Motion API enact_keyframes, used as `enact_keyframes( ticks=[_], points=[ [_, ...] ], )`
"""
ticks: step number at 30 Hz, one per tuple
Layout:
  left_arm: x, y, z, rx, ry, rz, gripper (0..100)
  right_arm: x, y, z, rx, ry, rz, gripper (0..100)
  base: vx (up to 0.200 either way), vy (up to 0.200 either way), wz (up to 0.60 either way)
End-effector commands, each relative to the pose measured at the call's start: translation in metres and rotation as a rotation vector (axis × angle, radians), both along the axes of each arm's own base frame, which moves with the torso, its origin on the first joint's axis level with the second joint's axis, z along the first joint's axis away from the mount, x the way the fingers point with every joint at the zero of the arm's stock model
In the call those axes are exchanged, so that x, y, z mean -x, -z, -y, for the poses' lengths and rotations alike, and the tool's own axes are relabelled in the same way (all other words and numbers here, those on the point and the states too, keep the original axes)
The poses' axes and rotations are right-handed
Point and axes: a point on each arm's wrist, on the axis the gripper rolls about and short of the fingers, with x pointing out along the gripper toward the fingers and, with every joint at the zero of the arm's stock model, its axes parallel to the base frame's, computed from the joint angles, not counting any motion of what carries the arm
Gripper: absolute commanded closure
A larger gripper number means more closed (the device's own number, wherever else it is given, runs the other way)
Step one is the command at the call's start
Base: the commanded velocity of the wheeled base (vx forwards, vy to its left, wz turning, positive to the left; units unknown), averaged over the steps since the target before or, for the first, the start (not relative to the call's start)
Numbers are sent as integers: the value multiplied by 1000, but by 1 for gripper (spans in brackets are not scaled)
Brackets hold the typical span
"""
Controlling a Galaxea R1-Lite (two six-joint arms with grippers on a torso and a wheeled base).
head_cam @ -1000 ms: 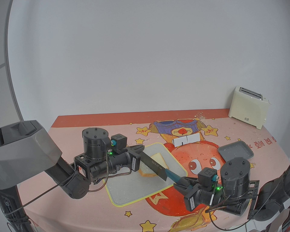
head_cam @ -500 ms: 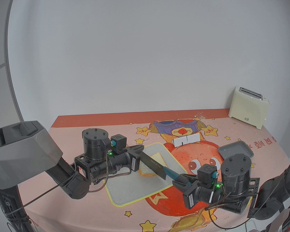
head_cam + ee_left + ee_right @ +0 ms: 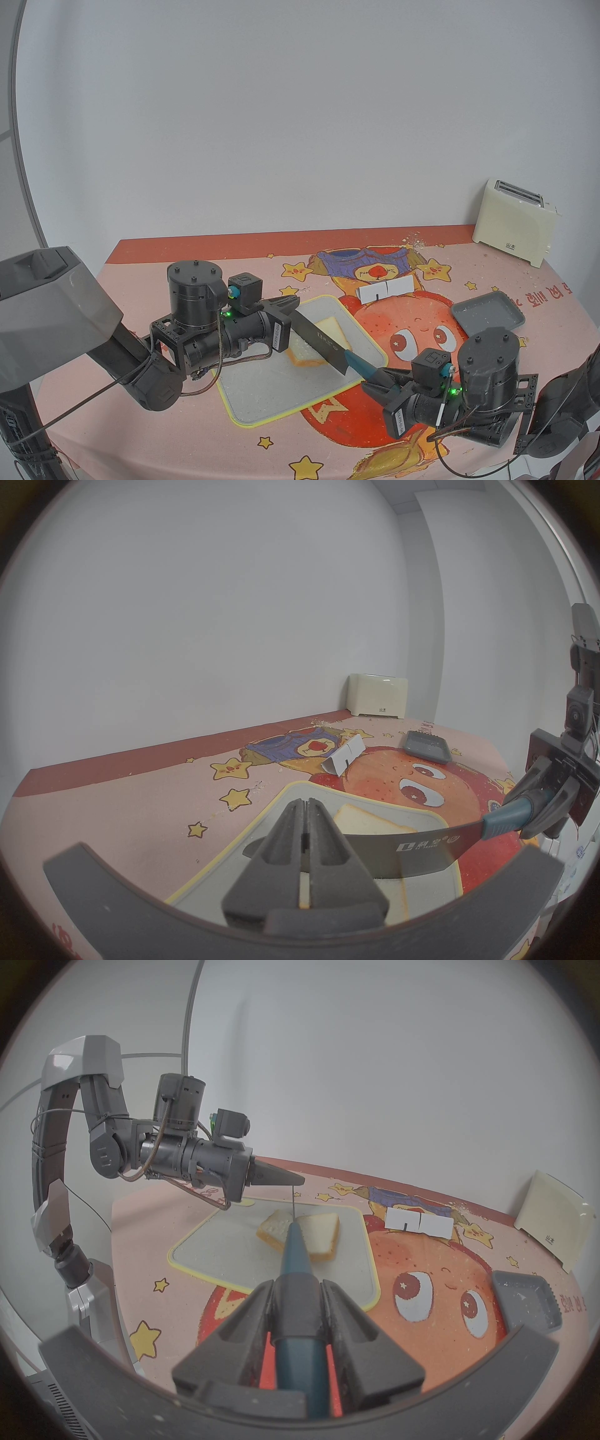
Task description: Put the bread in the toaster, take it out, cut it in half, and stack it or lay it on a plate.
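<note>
The right gripper (image 3: 377, 377) is clamping the knife (image 3: 322, 340), blade crossing the bread (image 3: 333, 328) on the board (image 3: 269, 387), the left gripper (image 3: 287, 307) is hovering pinched shut at its left, and the cut is likely needing light, level sawing.

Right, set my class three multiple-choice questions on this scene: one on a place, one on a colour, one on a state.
1. Where does the cream box-shaped toaster stand?
A. On the far right corner of the pink cartoon-print table
B. On the cutting board
C. At the table's near left edge

2. What colour is the handle of the black-bladed knife?
A. Red
B. Teal
C. Yellow

3. What state is the right gripper in?
A. Open above the plate
B. Shut on the knife's handle
C. Shut on the bread

Answers:
1 A, it sits by the wall at the far right.
2 B, the handle end shows teal.
3 B, the gripper clamps the handle.
</note>
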Motion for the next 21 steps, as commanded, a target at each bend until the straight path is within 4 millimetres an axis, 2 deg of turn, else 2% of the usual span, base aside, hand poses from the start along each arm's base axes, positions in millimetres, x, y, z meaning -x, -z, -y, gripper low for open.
enact_keyframes(
  ticks=[1,5,10,21],
  points=[
    [1,-1,0,2,1,4,100,0,2,0,6,-1,-5,100,0,0,0],
    [0,1,0,-1,-1,-1,100,0,1,0,2,-1,-2,100,0,0,0],
    [-4,14,3,-8,1,-13,100,-1,0,-2,1,-2,1,100,0,0,0],
    [-6,8,6,10,7,12,100,0,1,-2,5,-5,-2,100,0,0,0]
  ],
)
